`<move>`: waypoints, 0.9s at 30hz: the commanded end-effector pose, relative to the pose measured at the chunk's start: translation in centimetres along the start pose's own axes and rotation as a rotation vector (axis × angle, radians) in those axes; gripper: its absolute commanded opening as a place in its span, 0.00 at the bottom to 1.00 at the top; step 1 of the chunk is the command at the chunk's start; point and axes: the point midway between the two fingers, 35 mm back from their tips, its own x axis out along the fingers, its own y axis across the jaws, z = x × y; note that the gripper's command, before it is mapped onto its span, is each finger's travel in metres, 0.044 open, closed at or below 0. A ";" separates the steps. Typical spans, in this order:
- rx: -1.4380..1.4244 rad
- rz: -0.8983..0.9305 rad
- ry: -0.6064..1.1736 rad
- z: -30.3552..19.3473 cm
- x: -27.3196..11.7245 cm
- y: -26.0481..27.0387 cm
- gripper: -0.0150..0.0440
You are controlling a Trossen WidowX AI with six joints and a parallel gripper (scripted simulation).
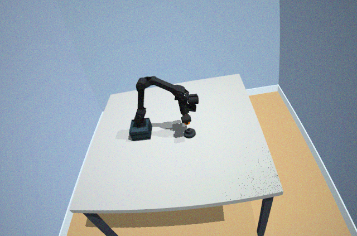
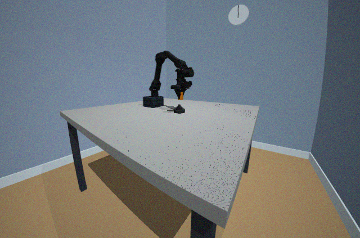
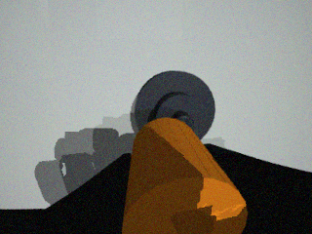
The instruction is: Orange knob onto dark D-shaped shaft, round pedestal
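Observation:
The orange knob (image 2: 181, 95) (image 3: 166, 166) is held up in the air between the fingers of my gripper (image 1: 186, 121) (image 2: 180, 97), which is shut on it. The dark round pedestal (image 1: 189, 133) (image 2: 179, 110) (image 3: 195, 90) stands on the table below the knob, with a gap between them. Its short shaft (image 2: 179, 105) (image 3: 183, 117) points up. In the wrist view the knob's far end partly covers the pedestal's near side and reaches up beside the shaft. The knob's hole and the shaft's flat side cannot be seen.
The arm's dark blue base (image 1: 140, 130) (image 2: 153, 101) stands on the white table (image 1: 161, 176) (image 2: 145, 130), to the left of the pedestal in the top and exterior views. Shadows of the arm lie on the table between the base and the pedestal.

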 end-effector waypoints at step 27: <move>-0.007 0.002 -0.004 0.3 2.9 -2.0 0.25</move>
